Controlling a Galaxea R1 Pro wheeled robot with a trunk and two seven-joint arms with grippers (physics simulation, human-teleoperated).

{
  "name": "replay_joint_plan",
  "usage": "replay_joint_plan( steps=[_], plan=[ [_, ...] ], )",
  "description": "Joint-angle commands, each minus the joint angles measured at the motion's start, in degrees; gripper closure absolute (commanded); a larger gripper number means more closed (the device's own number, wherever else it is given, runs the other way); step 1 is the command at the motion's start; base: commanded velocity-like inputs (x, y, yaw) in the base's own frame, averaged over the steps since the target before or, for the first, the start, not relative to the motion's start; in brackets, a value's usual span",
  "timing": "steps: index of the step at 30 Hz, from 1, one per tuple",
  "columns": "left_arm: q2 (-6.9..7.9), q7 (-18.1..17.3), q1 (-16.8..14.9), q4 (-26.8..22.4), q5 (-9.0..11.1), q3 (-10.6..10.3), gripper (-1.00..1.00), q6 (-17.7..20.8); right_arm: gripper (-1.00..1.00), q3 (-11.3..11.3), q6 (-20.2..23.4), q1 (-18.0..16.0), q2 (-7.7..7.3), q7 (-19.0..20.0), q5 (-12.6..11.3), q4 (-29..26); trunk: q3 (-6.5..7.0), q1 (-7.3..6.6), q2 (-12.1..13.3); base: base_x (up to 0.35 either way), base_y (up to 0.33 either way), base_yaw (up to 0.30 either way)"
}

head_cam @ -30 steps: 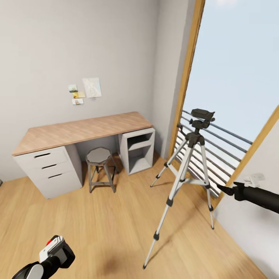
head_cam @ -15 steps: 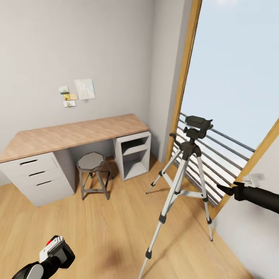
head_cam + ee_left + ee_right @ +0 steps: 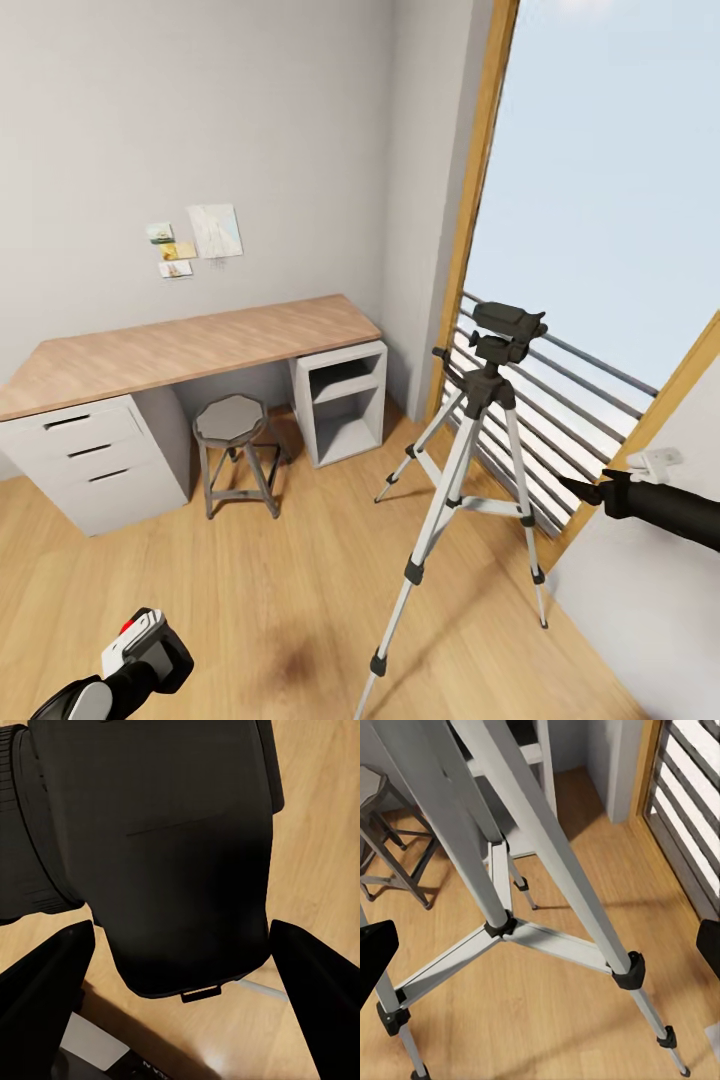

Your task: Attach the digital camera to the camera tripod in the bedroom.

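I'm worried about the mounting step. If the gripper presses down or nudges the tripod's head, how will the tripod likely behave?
The camera tripod stands tall on three thin silver legs, with its black head high up, so a sideways nudge there would probably tip it. Its small feet rest on smooth wood floor, so it may slide. A brace links the legs, which probably keeps them from splaying under downward pressure.

The camera tripod (image 3: 470,470) is seen upright on the light wood plank floor (image 3: 250,590) of the bedroom, just beside the wood-framed tall window (image 3: 480,200). Three thin silver legs are splayed, joined by black collars and a centre brace (image 3: 500,926). A black head with handle (image 3: 505,330) sits bare on top. The digital camera (image 3: 165,847) is seen as a black body, lens barrel to one side, clamped between the left gripper's fingers (image 3: 41,997), well apart from the tripod.
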Motion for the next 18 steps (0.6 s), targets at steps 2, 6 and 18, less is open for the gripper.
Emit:
replay_joint_plan(
  steps=[2, 6, 18],
  plan=[
    [0.01, 0.51, -0.03, -0.09, 0.56, 0.02, 1.0, 0.21, -1.0, -0.05, 0.32, -0.07, 0.0, 0.45, 0.32, -0.05, -0.08, 0.01, -0.06, 0.003, -0.003, 0.0],
    [0.01, 0.51, -0.03, -0.09, 0.59, 0.03, 1.0, 0.22, -1.0, 0.0, 0.32, -0.07, 0.0, 0.45, 0.32, -0.05, -0.08, 0.01, -0.06, 0.001, -0.001, 0.0],
    [0.01, 0.51, -0.03, -0.09, 0.63, 0.08, 1.0, 0.21, -1.0, 0.02, 0.32, -0.07, -0.02, 0.43, 0.35, -0.05, -0.08, 0.01, -0.06, 0.0, 0.0, 0.0]
  ],
)
